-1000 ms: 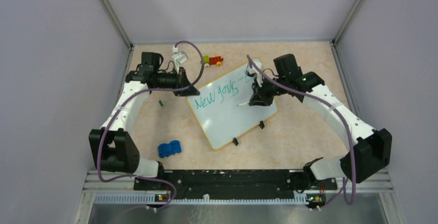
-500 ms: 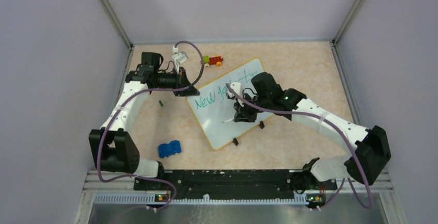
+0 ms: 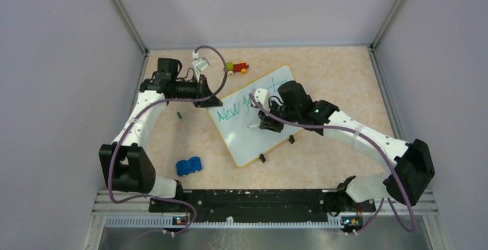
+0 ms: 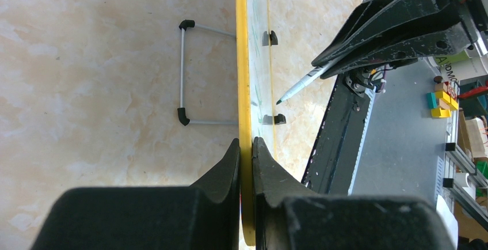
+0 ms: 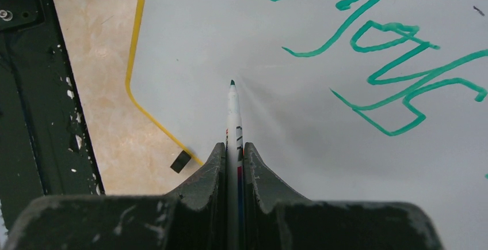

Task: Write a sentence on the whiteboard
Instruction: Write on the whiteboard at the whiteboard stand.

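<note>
Top external view: left gripper point(image 3: 208, 100) clenched on the left corner rim of the whiteboard point(image 3: 247, 143), set askew at the middle of the table point(image 3: 334, 71) and bearing the green sentence point(image 3: 233, 112); right gripper point(image 3: 263, 123) grasping a marker point(image 5: 233, 114), tip over bare white below the words

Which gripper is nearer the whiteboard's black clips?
Right. The right gripper holds the marker over the whiteboard, a short way from the clips; the left gripper grips the rim at the opposite end.

The whiteboard point(image 5: 190, 42) is seen as smooth and glossy, the table point(image 4: 86, 88) as matt and marbled, the marker point(image 5: 233, 117) as smooth white plastic.
</note>
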`<state>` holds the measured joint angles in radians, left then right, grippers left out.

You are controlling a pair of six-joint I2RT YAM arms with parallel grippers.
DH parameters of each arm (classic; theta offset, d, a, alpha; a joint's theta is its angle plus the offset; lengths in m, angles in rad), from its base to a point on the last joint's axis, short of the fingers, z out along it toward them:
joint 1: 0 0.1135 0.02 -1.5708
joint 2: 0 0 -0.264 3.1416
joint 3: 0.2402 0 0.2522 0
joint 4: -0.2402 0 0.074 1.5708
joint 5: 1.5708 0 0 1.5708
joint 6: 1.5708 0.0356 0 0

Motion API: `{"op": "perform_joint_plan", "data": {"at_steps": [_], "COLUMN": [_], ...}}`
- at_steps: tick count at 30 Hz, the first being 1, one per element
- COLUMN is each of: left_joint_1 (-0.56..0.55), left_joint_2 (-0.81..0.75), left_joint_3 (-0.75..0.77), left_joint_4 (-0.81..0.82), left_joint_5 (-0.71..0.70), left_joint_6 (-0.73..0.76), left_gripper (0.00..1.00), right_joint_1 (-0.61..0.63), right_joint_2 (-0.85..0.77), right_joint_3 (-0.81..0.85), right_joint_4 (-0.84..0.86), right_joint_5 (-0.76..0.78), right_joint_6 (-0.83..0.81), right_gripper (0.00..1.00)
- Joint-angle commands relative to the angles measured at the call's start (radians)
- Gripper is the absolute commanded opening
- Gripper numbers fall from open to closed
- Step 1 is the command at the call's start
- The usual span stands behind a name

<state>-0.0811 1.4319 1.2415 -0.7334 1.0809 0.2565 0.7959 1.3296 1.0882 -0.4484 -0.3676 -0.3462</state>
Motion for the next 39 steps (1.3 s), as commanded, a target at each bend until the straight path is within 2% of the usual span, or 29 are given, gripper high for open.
{"op": "perform_joint_plan", "data": {"at_steps": [1,19,39], "left_joint_1": [-0.022,-0.022,-0.022], "left_joint_2": [0.008,0.013,0.016], "left_joint_3": [-0.017,-0.014,-0.014], "left_joint_4": [0.011,0.011,0.008], "left_joint_5": [-0.024,-0.021,-0.021], "left_joint_6": [0.058,0.061,0.069], "left_gripper": [0.00,0.00,0.00], "right_joint_1": [0.013,0.028,0.046], "right_joint_2": [0.029,0.092,0.070], "right_joint_3": [0.033,0.086,-0.009], "right_joint_4": [0.038,0.042,-0.004], "right_joint_5": [0.056,0.072,0.103], "right_joint_6": [0.010,0.021,-0.022], "right_gripper": [0.00,0.00,0.00]}}
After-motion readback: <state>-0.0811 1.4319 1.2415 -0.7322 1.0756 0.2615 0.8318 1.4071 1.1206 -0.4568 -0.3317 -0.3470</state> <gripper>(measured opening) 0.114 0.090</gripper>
